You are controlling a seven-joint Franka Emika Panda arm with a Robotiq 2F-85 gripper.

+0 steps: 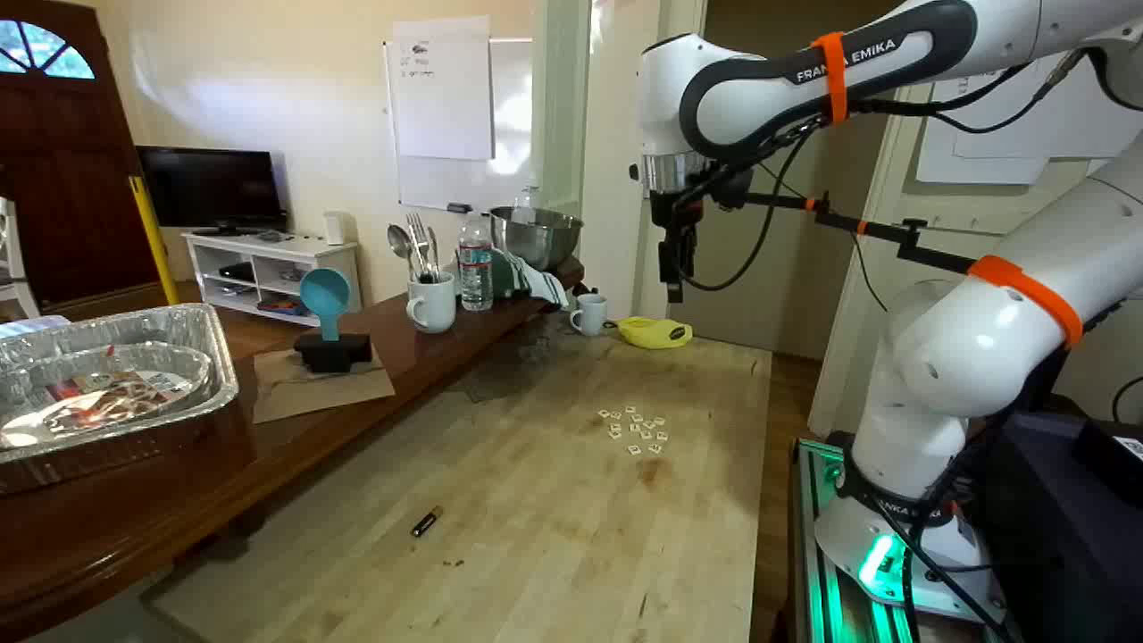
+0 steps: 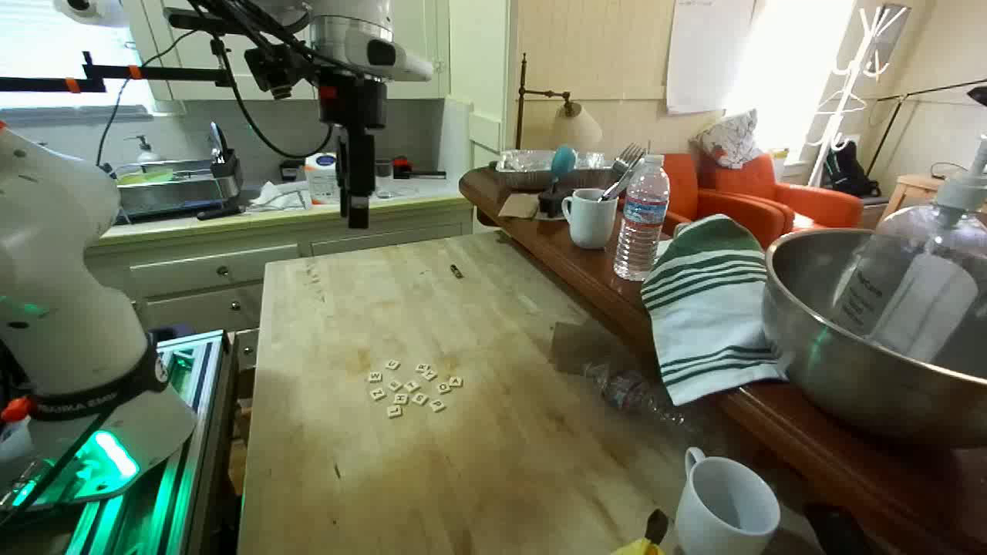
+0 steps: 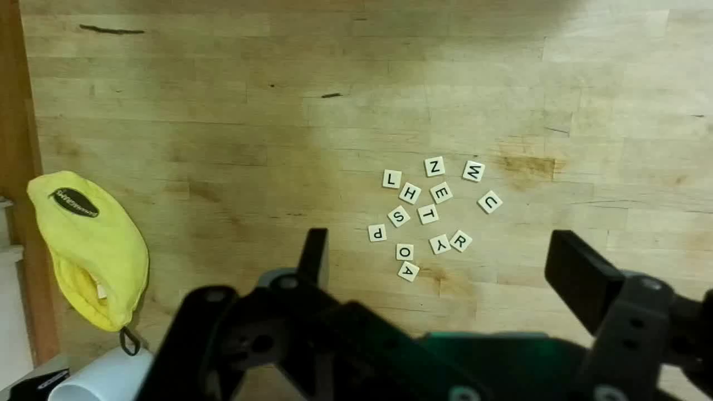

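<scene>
My gripper point(image 3: 439, 236) stands open high above the wooden tabletop, its two fingers wide apart and nothing held between them. In both exterior views the gripper point(image 1: 673, 288) point(image 2: 356, 219) points straight down. Several small white letter tiles lie scattered face up below it, among them a T tile point(image 3: 428, 214), a U tile point(image 3: 490, 201) and an A tile point(image 3: 408, 271). The Y and R tiles lie close together. At the left of the wrist view rests a yellow banana-shaped pouch point(image 3: 94, 239), partly unzipped, with a white mug point(image 3: 114, 374) beside it.
A battery point(image 1: 427, 521) lies on the tabletop. Along one side runs a higher dark wood table point(image 1: 393, 357) with foil trays point(image 1: 116, 384), a cutlery mug point(image 1: 432, 304), a water bottle point(image 2: 643, 220), a striped towel point(image 2: 705, 308) and a steel bowl point(image 2: 871, 370) holding a pump bottle.
</scene>
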